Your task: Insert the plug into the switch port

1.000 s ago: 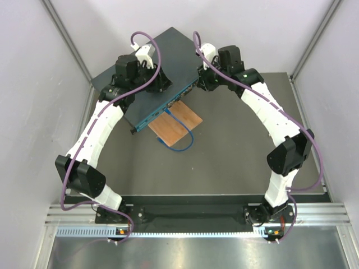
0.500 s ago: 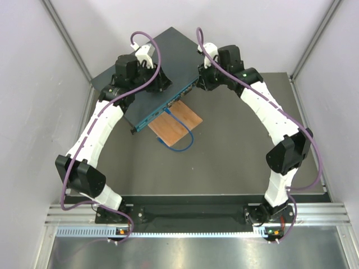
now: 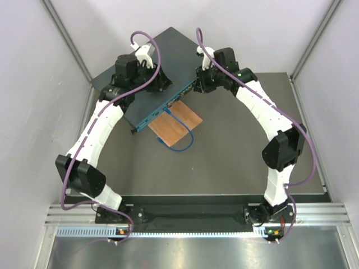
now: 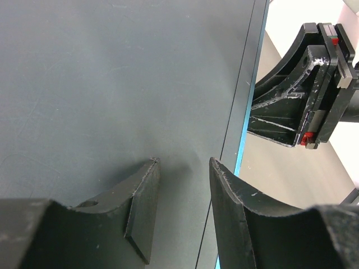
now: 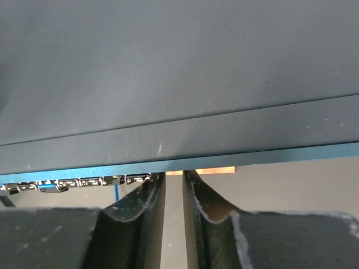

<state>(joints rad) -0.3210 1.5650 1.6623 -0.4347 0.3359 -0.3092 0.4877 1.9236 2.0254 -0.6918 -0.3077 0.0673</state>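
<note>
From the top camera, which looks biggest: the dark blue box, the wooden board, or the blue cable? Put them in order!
1. The switch, the dark blue box: biggest by far.
2. The wooden board: much smaller.
3. The blue cable: smallest, just a thin loop.

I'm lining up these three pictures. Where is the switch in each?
Top external: switch at upper centre, lying at an angle.
Left wrist: its top face fills the left.
Right wrist: it fills the upper half.
Shared landmark: its bright blue edge.
</note>
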